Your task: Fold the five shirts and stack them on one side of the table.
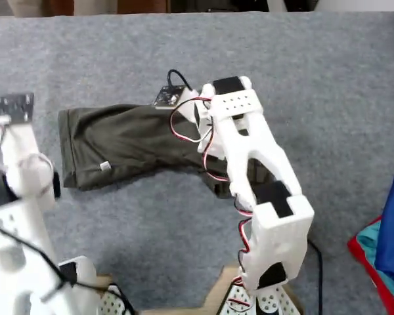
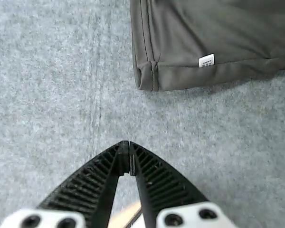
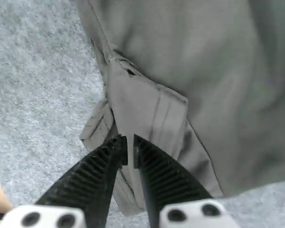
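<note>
High view, reading left to right: seeing the left arm [image 1: 26, 177] standing at the left edge, just beside the hem end of the shirt [image 1: 125, 141]. Finding the left tool [image 2: 129, 159] clenched on nothing, tips touching, hanging over bare bench [image 1: 315, 79]. Seeing the shirt's hemmed corner and small white tag [image 2: 206, 61] lying beyond those tips, apart from them.

Seeing the olive shirt lying flat mid-bench, folded into a long band by the look of it, its right end disappearing under the right arm [image 1: 256, 151]. Finding the right tool [image 3: 129, 145] pointing down directly over a creased flap at that end, nearly clenched, leaving only a thin slit between the tips. Not being able to tell between pinching cloth and merely hovering above it.

Noticing a pile [image 1: 381, 252] of red, teal and blue cloth at the far right edge, well apart from both tools.

Judging the job as partway along: taking this shirt as half folded, needing further folds and a move to the stack. Guessing the pile to be other shirts, without being able to say folded or waiting.
</note>
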Robot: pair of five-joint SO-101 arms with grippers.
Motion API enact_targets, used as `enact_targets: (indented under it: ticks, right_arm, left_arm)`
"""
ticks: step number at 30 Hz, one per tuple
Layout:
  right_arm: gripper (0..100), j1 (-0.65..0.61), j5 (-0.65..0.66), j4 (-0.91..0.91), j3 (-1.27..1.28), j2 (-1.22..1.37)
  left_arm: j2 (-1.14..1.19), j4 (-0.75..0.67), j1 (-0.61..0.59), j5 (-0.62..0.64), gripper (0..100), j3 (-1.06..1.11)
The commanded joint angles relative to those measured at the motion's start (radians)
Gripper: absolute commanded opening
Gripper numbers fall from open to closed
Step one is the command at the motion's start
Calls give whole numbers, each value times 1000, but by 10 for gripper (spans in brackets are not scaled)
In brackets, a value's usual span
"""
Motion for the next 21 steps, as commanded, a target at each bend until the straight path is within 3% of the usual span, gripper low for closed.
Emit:
enact_targets:
  ticks: [1,7,17,21]
  right_arm:
    - [118,7,-12,-8,-99,22]
    - [142,5,-12,-6,-177,77]
    - [140,12,-12,38,-294,222]
    - [41,16,-12,77,-355,242]
  left_arm:
    - [-160,-52,-8,-6,20,140]
    - [-255,-58,-6,-6,20,250]
    - [-255,-58,-6,-6,20,255]
    - [-263,-54,-8,-6,20,245]
